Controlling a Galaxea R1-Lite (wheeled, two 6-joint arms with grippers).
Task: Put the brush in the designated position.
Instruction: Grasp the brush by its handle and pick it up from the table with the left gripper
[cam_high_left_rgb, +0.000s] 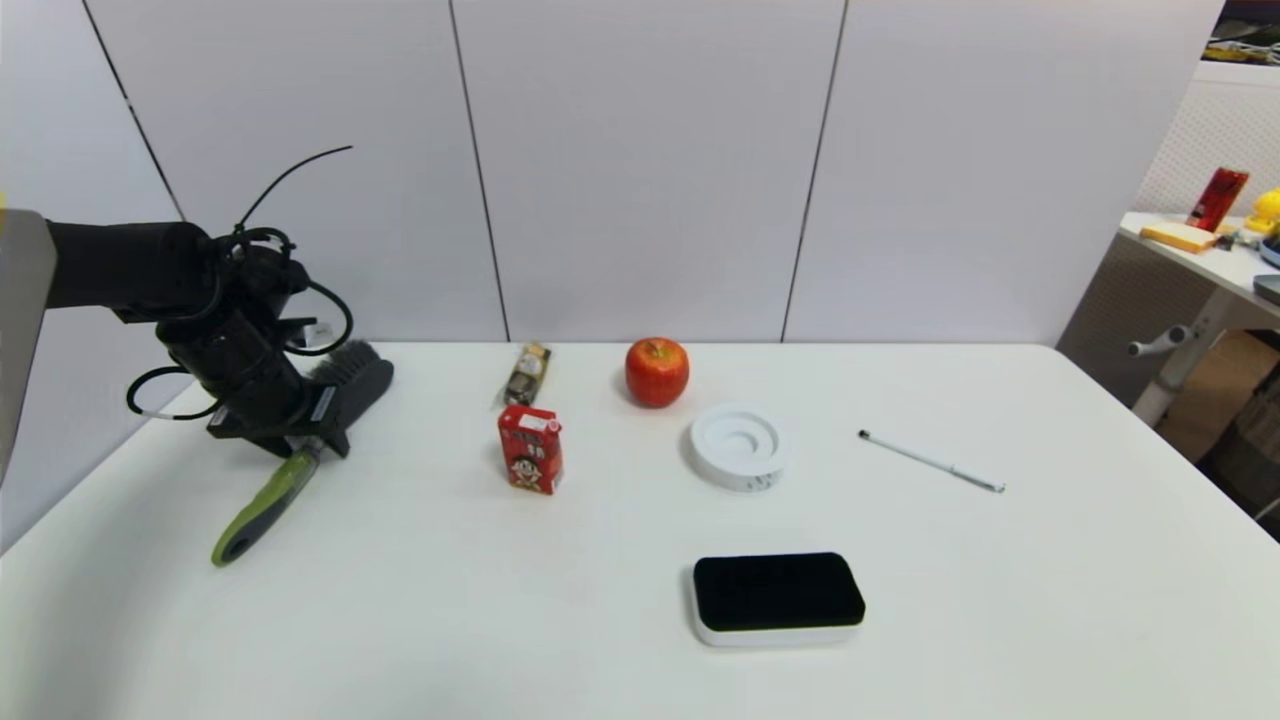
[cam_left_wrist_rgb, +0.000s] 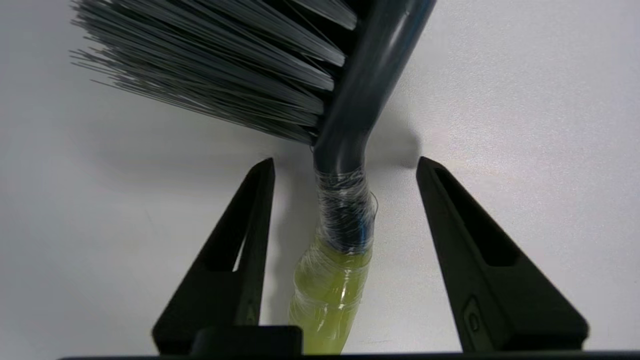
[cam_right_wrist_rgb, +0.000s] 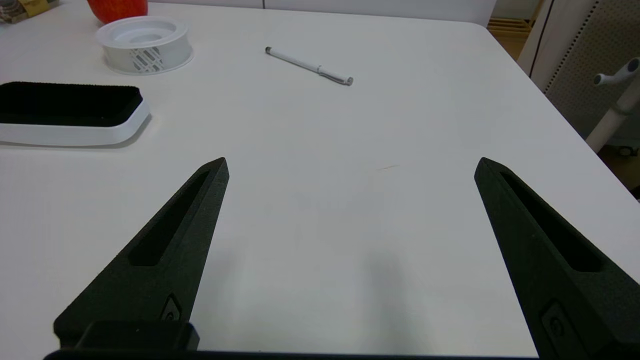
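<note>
My left gripper (cam_left_wrist_rgb: 345, 165) straddles the brush (cam_left_wrist_rgb: 345, 220) neck, fingers spread, not gripping; closing off-centre could roll its taped handle away.

On the white counter (cam_high_left_rgb: 1050, 560) we count one long hand brush with grey bristles and a lime-green handle (cam_high_left_rgb: 300, 460), one red apple (cam_high_left_rgb: 657, 371), one small red drink carton (cam_high_left_rgb: 531, 449), one gold-wrapped snack (cam_high_left_rgb: 527, 373), one white round ring-shaped dish (cam_high_left_rgb: 739, 446), one slim white pen (cam_high_left_rgb: 931, 461) and one black-topped white rectangular eraser (cam_high_left_rgb: 778, 597).
</note>
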